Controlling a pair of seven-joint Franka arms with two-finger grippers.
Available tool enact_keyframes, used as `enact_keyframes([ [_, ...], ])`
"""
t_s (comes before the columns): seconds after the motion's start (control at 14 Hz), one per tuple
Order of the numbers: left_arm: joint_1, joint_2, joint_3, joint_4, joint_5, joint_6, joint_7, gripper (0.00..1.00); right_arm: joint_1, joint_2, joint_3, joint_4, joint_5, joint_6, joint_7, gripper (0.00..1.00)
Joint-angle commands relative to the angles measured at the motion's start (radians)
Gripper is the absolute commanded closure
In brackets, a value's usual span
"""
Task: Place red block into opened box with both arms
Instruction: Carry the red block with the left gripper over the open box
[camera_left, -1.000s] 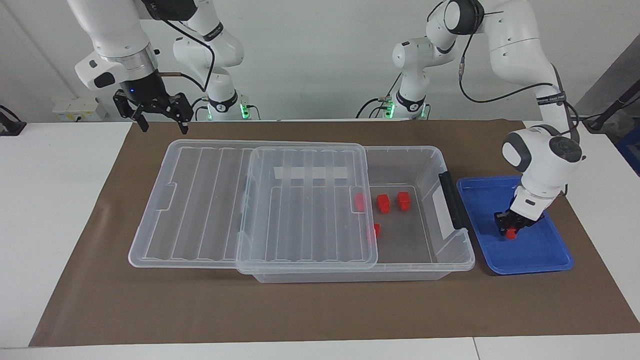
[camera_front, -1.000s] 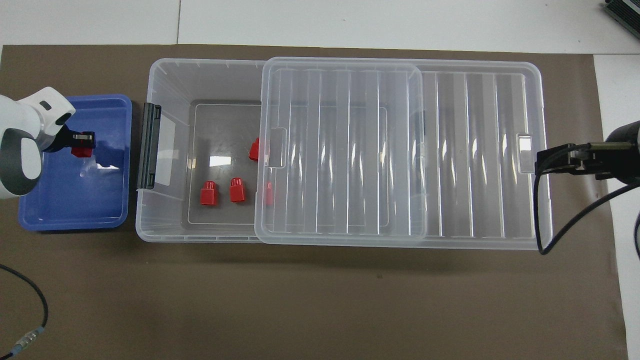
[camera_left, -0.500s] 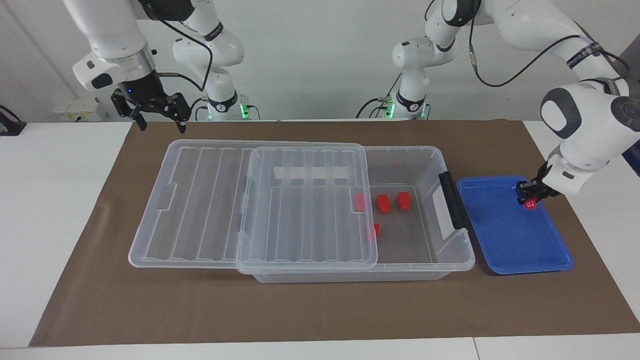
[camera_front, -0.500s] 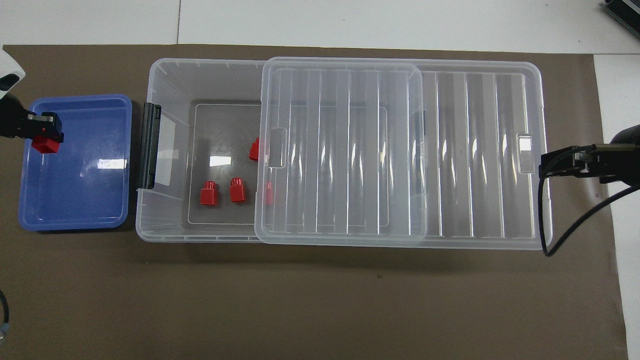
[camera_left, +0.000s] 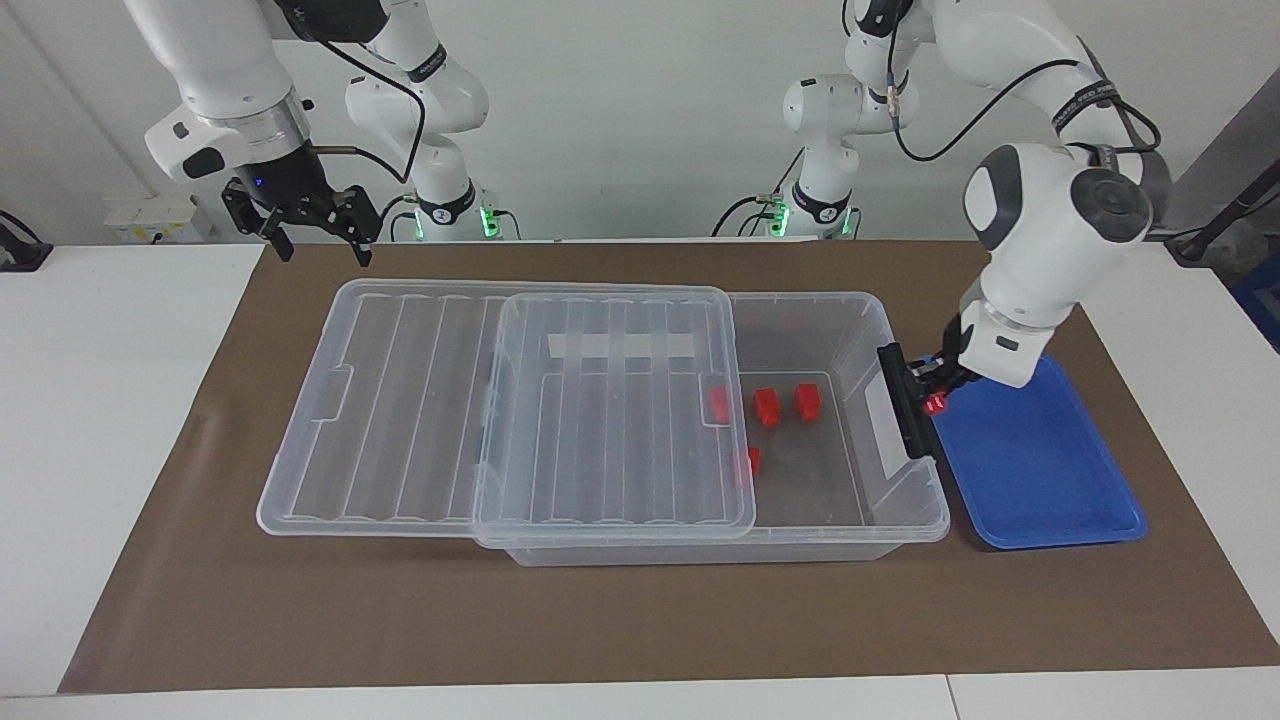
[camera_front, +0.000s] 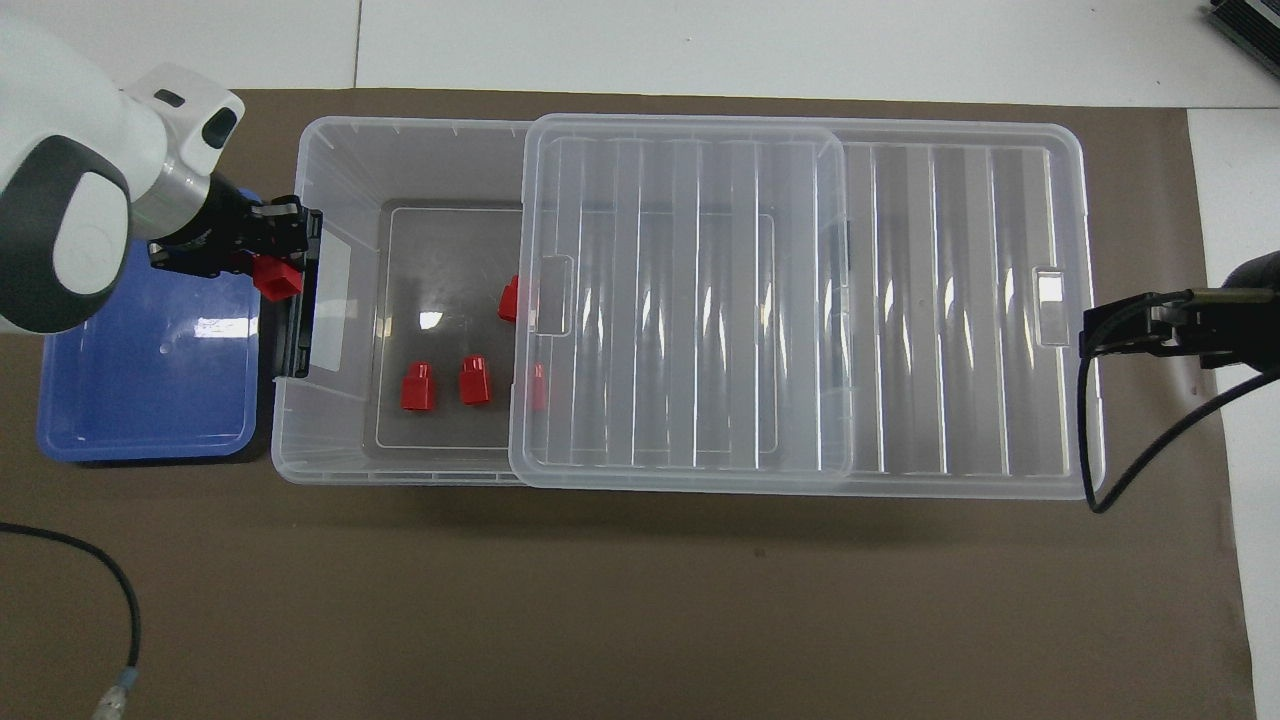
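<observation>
Red block (camera_left: 935, 403) hangs in the closed fingers of the left gripper (camera_left: 934, 392), over the black latch (camera_left: 903, 402) at the box's (camera_left: 915, 510) end, right where the box meets the blue tray (camera_left: 1040, 480). In the overhead view the block (camera_front: 276, 278) shows as a small bright red chunk under the gripper (camera_front: 280, 245), partly covered by the black fingers, so its slanted top is hard to make out.

Hidden parts: the clear ribbed lid (camera_left: 500, 400) with its white strip lies slid toward the right arm's end, covering much of the box. Four other red blocks sit on the box floor; two (camera_front: 417, 386) (camera_front: 474, 380) lie in the open part, and two are blurred through the lid's edge (camera_front: 509, 298) (camera_front: 538, 386). The left arm's white wrist covers a corner of the tray in the overhead view.

A second ago the left gripper was down in the tray, closed on the block; half a second ago it was raised at the tray's end away from the box. Now it has crossed the tray to the latch. The blocks in the box and the lid lie as before.

The right gripper (camera_left: 320, 240) waits with its fingers spread open and empty, above the brown mat by the lid's end, and has barely shifted.
</observation>
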Motion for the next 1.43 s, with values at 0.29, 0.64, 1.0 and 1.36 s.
enact_keyframes([
  [0.29,-0.064,-0.027,-0.051,-0.058,0.060,0.165,-0.216,0.83,-0.017,-0.013,-0.002,-0.016,0.006,-0.013,-0.015,0.00],
  [0.64,-0.075,-0.018,-0.053,-0.157,0.125,0.334,-0.221,0.83,-0.020,-0.013,-0.005,-0.015,0.006,-0.012,-0.015,0.00],
  [1.0,-0.095,0.017,-0.051,-0.290,0.216,0.529,-0.272,0.83,-0.020,-0.015,-0.003,-0.020,0.006,-0.004,-0.006,0.00],
  [1.36,-0.120,0.079,-0.053,-0.326,0.337,0.616,-0.401,0.83,-0.018,-0.021,-0.003,-0.027,0.006,-0.004,-0.006,0.00],
])
